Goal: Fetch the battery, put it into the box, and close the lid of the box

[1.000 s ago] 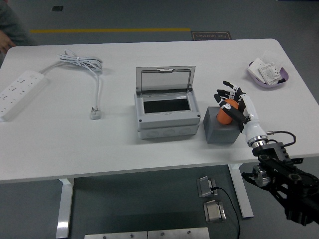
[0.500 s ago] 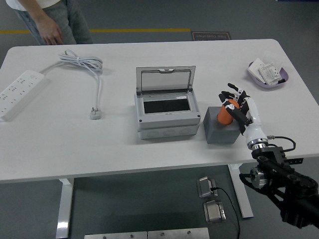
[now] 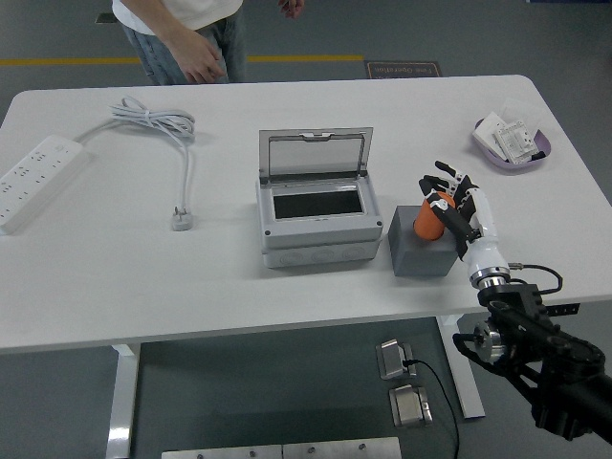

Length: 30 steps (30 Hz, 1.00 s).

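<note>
Your right hand (image 3: 449, 203) barely shifted in the last second, fingers curled loosely around the orange battery (image 3: 427, 218) on the grey block (image 3: 421, 252). No lift yet; box (image 3: 313, 208) lid open.

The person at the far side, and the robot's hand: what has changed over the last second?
The person walked in along the far edge from the left corner toward the middle. The right hand shifted only slightly at the orange battery on the grey block. The box stays open; the power strip is unmoved.
</note>
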Motion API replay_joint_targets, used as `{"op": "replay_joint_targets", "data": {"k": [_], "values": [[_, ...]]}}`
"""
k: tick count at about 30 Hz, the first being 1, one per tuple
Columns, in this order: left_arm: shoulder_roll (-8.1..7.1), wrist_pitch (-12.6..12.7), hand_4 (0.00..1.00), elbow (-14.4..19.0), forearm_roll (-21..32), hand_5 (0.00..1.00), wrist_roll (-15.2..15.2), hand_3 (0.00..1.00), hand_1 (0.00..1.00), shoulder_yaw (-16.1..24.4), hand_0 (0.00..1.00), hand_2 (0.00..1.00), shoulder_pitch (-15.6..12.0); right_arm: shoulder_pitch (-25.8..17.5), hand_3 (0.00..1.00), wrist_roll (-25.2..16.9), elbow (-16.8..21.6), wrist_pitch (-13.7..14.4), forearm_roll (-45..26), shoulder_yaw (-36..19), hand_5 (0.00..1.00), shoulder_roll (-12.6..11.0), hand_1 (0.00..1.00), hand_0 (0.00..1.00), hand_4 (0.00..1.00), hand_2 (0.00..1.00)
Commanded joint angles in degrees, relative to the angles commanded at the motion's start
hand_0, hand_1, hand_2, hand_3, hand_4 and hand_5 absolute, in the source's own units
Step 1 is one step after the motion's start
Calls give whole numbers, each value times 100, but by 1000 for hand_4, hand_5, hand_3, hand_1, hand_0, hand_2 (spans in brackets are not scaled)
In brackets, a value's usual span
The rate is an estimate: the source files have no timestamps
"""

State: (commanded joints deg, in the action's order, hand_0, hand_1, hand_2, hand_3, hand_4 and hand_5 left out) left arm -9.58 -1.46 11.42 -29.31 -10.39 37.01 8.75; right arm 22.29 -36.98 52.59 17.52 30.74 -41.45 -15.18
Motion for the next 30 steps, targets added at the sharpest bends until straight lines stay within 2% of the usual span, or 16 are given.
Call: {"op": "replay_joint_targets", "data": {"k": [12,24,25,30], "values": [[3,4,626,5,-15,209,-15,626,719,20,668,676,-35,114,774,0,303,9,413,-75,421,-86,732,751,873,677],[5,1,627,8,-35,210,-22,626,719,20,668,677,-46,212,768,0,395,22,584,-56,416,-115,729,745,870,675],[4,1,627,8,-39,211,-23,626,719,22,668,676,-46,210,767,0,393,22,583,-51,453,-114,729,746,884,674],[1,1,627,9,-52,211,-26,626,719,30,668,676,-46,197,767,0,382,20,589,-8,453,-104,729,746,884,674]]}}
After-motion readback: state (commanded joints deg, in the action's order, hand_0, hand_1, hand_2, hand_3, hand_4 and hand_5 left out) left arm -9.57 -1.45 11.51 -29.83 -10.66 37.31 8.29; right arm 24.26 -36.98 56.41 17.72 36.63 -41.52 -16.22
